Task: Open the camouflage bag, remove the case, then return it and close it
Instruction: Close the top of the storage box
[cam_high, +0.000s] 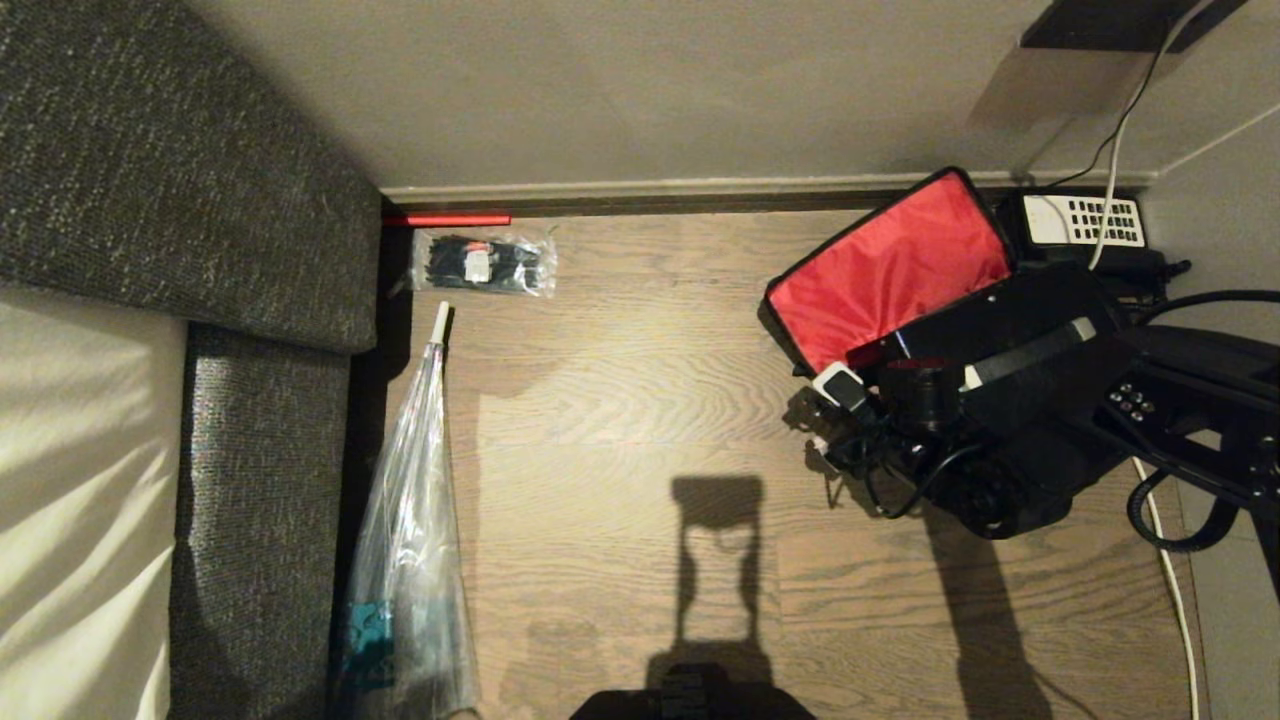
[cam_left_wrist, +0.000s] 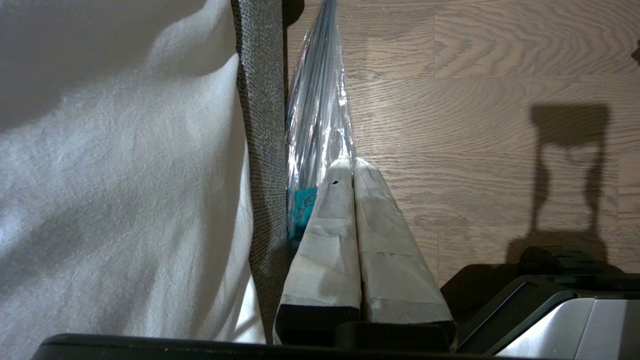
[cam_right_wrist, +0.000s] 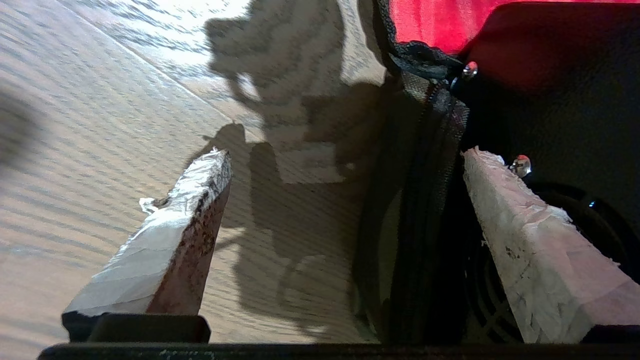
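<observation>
The camouflage bag (cam_high: 900, 265) lies open on the floor at the right, its lid folded back toward the wall with the red lining up. In its mouth sits the black case (cam_high: 1040, 300), whose bar handle (cam_high: 1030, 355) has pale ends. My right gripper (cam_high: 870, 378) is at the bag's near left corner, open and empty. In the right wrist view this gripper (cam_right_wrist: 347, 155) has one taped finger over the wood floor and the other over the dark bag interior. The bag's black zipper edge (cam_right_wrist: 430, 150) runs between them. My left gripper (cam_left_wrist: 352, 162) hangs parked and shut beside the sofa.
A grey sofa (cam_high: 200, 200) with a white cushion fills the left. A clear-wrapped umbrella (cam_high: 410, 480) and a packet of black ties (cam_high: 485, 262) lie beside it. A desk telephone (cam_high: 1090, 222) and cables (cam_high: 1165, 540) crowd the wall corner behind the bag.
</observation>
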